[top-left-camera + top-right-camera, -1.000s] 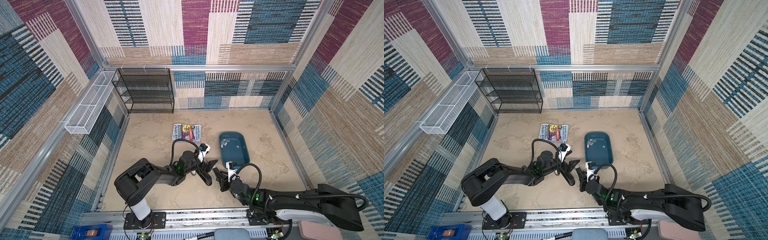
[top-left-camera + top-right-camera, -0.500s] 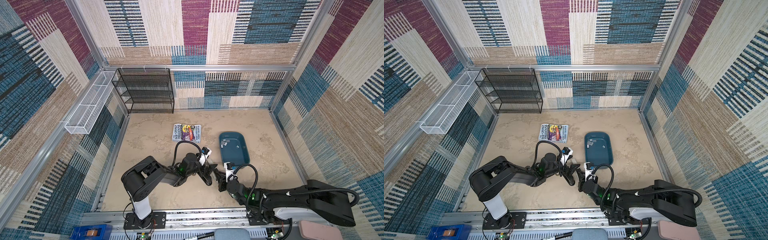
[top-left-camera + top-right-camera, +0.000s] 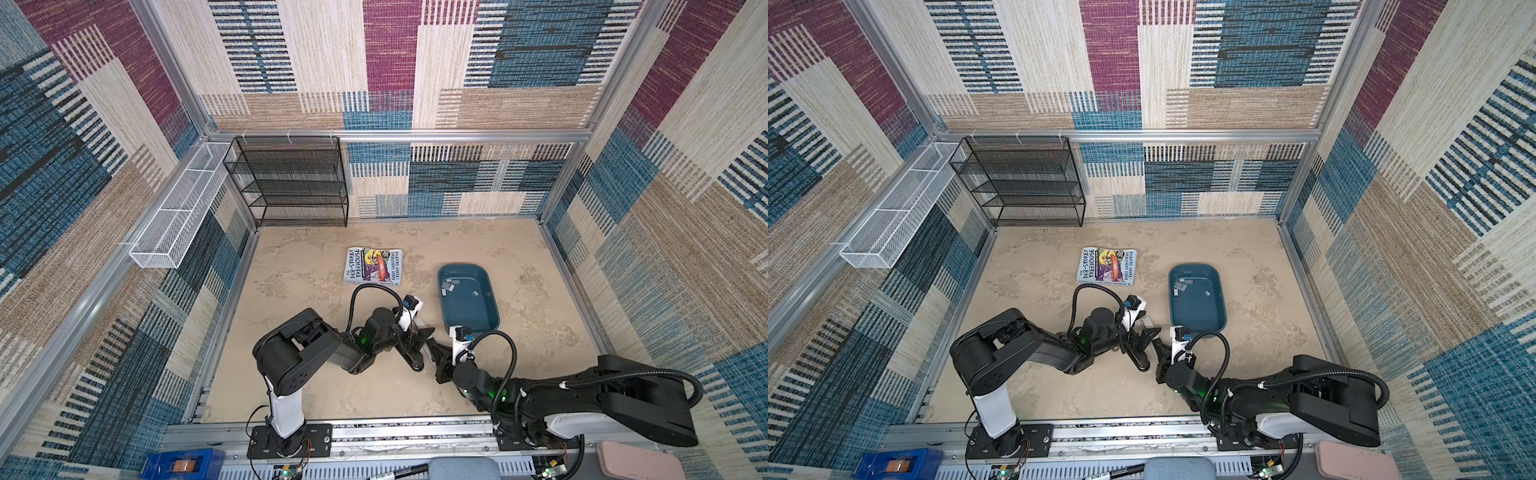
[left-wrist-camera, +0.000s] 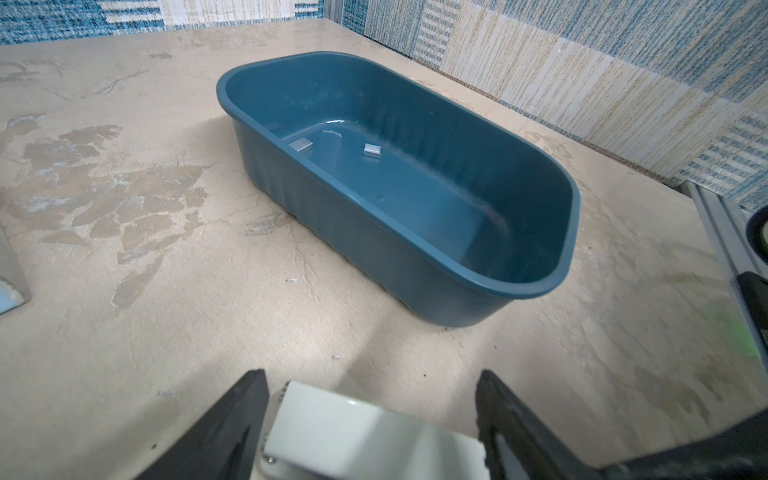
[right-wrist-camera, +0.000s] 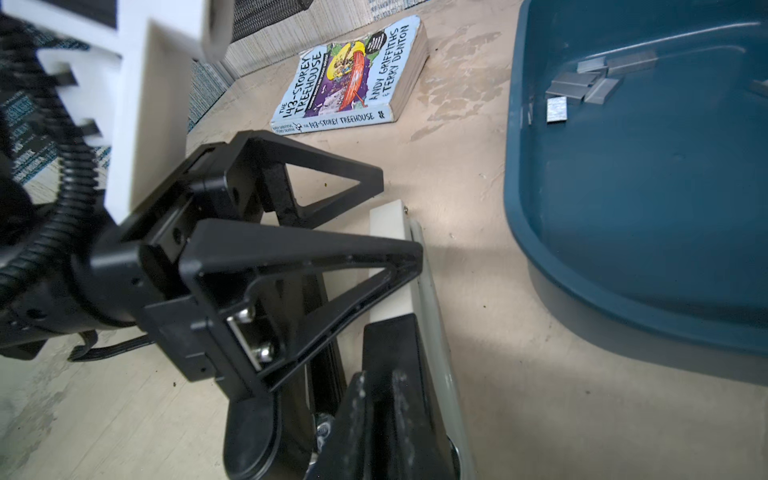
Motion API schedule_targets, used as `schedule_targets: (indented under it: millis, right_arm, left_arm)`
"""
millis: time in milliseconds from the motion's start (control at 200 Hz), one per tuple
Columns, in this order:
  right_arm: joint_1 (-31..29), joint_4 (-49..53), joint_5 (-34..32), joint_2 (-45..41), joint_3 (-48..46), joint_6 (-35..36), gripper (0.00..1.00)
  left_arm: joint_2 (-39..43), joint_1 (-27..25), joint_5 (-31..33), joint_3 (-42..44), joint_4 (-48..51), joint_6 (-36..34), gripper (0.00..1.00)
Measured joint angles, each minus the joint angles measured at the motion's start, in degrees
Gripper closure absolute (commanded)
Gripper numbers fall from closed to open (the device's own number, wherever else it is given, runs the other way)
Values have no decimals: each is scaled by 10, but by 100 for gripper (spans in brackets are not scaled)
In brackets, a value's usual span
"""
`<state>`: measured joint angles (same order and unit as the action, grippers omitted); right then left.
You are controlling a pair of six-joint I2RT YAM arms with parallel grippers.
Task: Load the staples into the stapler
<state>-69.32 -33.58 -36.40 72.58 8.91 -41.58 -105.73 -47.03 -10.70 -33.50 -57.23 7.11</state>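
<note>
Right wrist view: the fullest look at the staples (image 5: 577, 79) and the stapler (image 5: 386, 226).
Staples, count: seven short silver-grey strips can be counted. Six lie in a loose cluster and one lies apart at the picture's edge.
Staples, place: all lie on the floor of the blue tub (image 5: 623, 216), at the end farther from the arms.
Left wrist view: only two strips (image 4: 300, 145) show past the tub's near wall.
Stapler, count: one, with a cream body, a grey-green base and black parts. It lies on the table (image 3: 332, 395) just beside the tub's near end.
Left gripper (image 5: 400, 214): the fingers stand wide apart with the stapler's cream body between them, and they seem to clamp it.
Right gripper (image 3: 435, 353): it sits low at the stapler's near, black end. Its fingers are cropped close to the lens, and they are nearly together.
Book (image 5: 353, 70): one, flat on the table. In both top views it lies to the left of the tub and apart from it.
Writing: the cover reads "THE 143-STOREY TREEHOUSE" and "ANDY GRIFFITHS & TERRY DENTON", and the spine repeats the title.
Other things: one black wire shelf rack (image 3: 291, 183) stands against the back wall, and one white wire basket (image 3: 178, 216) hangs on the left wall.
Arms: two.
</note>
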Motion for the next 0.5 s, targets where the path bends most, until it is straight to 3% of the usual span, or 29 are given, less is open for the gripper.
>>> schedule_targets:
  millis: [110, 441, 501]
  right_arm:
    - [0, 10, -2, -8, 4, -3, 80]
    - [0, 186, -25, -168, 39, -3, 47]
    - [1, 218, -34, -194, 58, -4, 36]
  left_arm:
    - [0, 0, 0, 0, 0, 0, 18]
    - [90, 0, 6, -14, 67, -1, 17]
    - [126, 0, 16, -14, 86, 0, 16]
